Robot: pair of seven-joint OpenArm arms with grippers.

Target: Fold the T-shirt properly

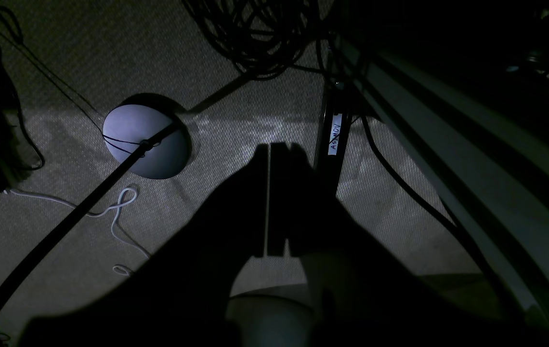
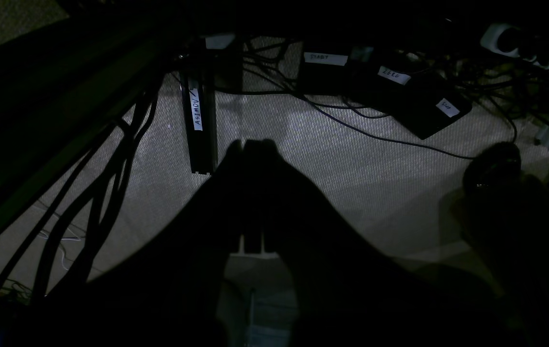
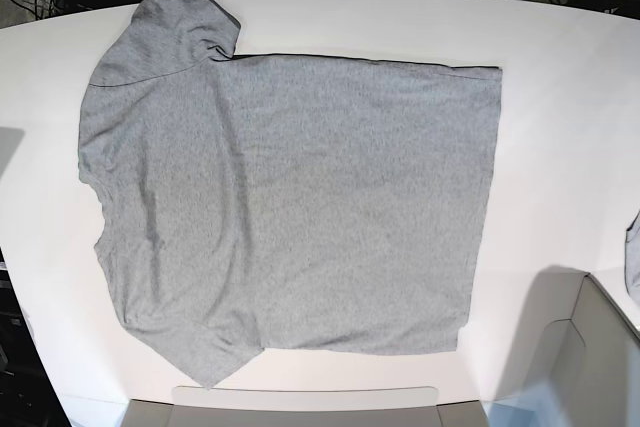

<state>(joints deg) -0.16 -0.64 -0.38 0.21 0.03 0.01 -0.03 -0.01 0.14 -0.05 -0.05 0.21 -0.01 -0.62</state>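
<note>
- Left gripper is hanging below the table edge with both fingers pressed together, clenched on nothing, pointing at the carpet.
- Right gripper is doing the same: fingers shut flat against each other, nothing between them.
- Both grippers are partly showing in the base view.
- T-shirt is lying spread flat on the white table, plain grey side up, covering most of the table's middle.
- 1 sleeve is pointing toward the table's far left corner, the other toward its near edge; the hem is running straight on the table's right half.
- Cables are lying coiled on the carpet beside the table leg labelled in handwriting.
- Round grey floor base is sitting left of that leg.
</note>
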